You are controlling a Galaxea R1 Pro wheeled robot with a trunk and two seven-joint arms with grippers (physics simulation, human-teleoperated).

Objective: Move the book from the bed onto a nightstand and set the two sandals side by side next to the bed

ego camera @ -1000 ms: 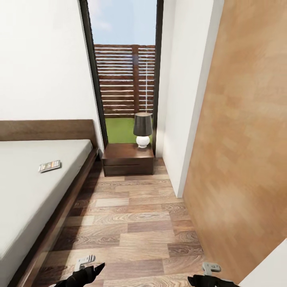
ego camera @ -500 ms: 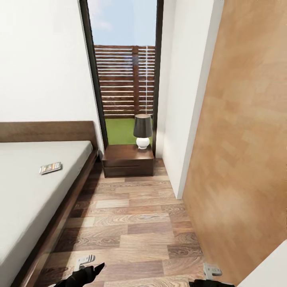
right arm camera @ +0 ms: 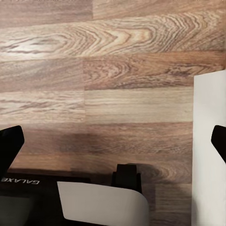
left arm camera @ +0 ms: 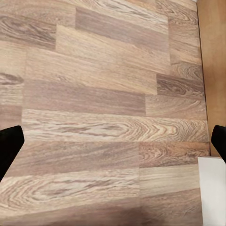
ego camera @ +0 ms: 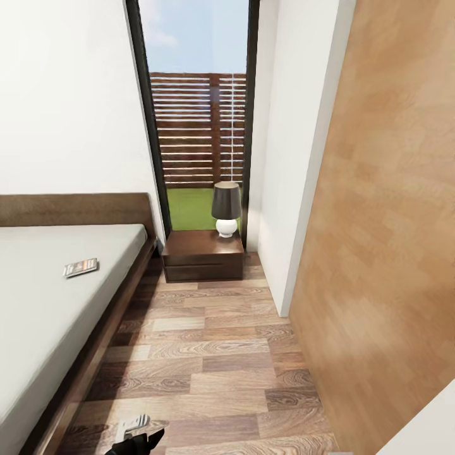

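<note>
I am approaching along the floor (ego camera: 215, 354), nothing fetched yet. The book (ego camera: 80, 267) lies on the bed (ego camera: 38, 303) near its headboard end; the nightstand (ego camera: 203, 243) stands just beyond. My left gripper (left arm camera: 113, 141) and right gripper (right arm camera: 113, 141) hang spread, empty. Next, I close on the bed's edge.

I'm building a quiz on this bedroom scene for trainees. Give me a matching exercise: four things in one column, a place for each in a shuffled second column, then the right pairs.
Things:
1. book
2. lamp
3. nightstand
4. left gripper

Places:
A. on the floor below the tall window
B. lying flat on the mattress of the bed
C. at the head view's lower edge, over the plank floor
D. standing on the nightstand's top

Pairs: 1-B, 2-D, 3-A, 4-C
</note>
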